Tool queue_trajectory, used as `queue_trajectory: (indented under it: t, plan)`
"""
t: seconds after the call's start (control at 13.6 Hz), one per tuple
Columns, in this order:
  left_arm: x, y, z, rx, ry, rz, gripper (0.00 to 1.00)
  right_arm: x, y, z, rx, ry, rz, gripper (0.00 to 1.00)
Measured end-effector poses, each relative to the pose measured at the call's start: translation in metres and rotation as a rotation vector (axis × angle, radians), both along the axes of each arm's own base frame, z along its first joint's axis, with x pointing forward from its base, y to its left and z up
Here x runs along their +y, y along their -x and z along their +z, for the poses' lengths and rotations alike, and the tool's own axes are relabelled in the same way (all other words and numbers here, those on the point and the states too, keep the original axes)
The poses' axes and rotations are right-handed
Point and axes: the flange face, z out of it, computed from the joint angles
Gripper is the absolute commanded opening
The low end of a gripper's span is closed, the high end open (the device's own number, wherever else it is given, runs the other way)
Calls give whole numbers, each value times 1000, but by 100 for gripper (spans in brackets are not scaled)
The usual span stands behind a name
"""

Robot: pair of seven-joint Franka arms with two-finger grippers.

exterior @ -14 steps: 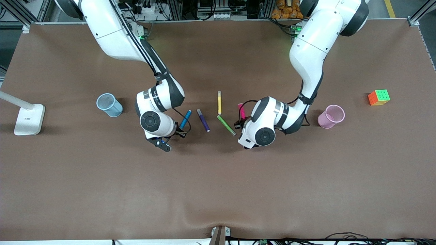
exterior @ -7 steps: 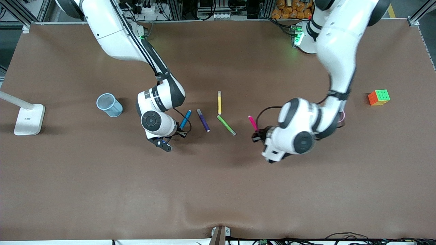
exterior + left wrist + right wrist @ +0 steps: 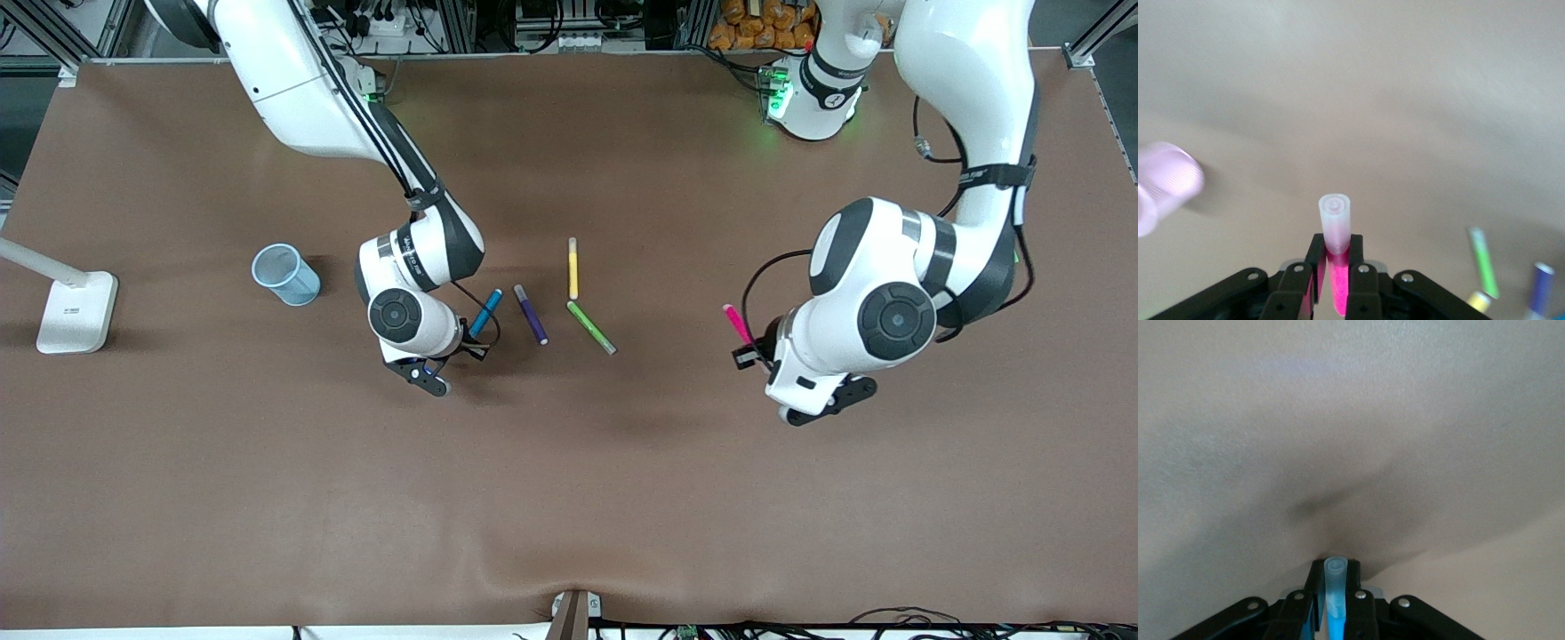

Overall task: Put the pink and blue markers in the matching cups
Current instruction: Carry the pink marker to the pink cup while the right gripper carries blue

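Note:
My left gripper [image 3: 754, 349] is shut on the magenta-pink marker [image 3: 736, 324] and holds it up over the bare table. In the left wrist view the marker's pale tip [image 3: 1335, 217] sticks out between the fingers of the left gripper [image 3: 1336, 245]. The pale pink cup [image 3: 1163, 185] shows there off to one side; in the front view my left arm hides it. My right gripper [image 3: 464, 341] is shut on the blue marker [image 3: 484, 312], low by the table, which the right wrist view shows as the right gripper [image 3: 1335, 572] pinching the marker [image 3: 1335, 579]. The pale blue cup [image 3: 284, 274] stands upright toward the right arm's end.
A dark purple pen [image 3: 531, 314], a yellow pen [image 3: 573, 268] and a green pen [image 3: 591, 327] lie at mid-table between the grippers. The green pen [image 3: 1483, 261] and purple pen [image 3: 1540, 287] show in the left wrist view. A white lamp base [image 3: 76, 311] stands at the right arm's end.
My left arm has lifted the pink marker and carried it toward the left arm's end, now covering the pink cup and a coloured cube. My right gripper has barely moved.

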Motion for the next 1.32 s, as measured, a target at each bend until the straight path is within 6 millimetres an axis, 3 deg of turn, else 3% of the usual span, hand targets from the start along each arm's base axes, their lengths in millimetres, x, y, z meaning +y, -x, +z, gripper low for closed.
queue_trajectory:
  t: [0.22, 0.44, 0.66, 0.95, 1.17, 1.32]
  plan:
    - [23, -4, 34, -62, -33, -39, 0, 0, -9, 32, -24, -25, 53, 0]
    - [79, -2, 65, -53, -40, 3, 0, -28, -23, 93, -54, -79, 217, 0]
    - [120, 19, 68, -29, -63, 3, 0, -94, -43, 147, -139, -142, 425, 0]
    - [144, 65, 56, -123, -110, -103, 0, -191, -47, 193, -238, -181, 653, 0]
    - [171, 92, 32, -206, -93, -157, 0, -260, -29, 208, -300, -254, 780, 0]
    - [183, 111, 8, -243, -83, -185, 0, -300, -1, 203, -344, -334, 851, 0]
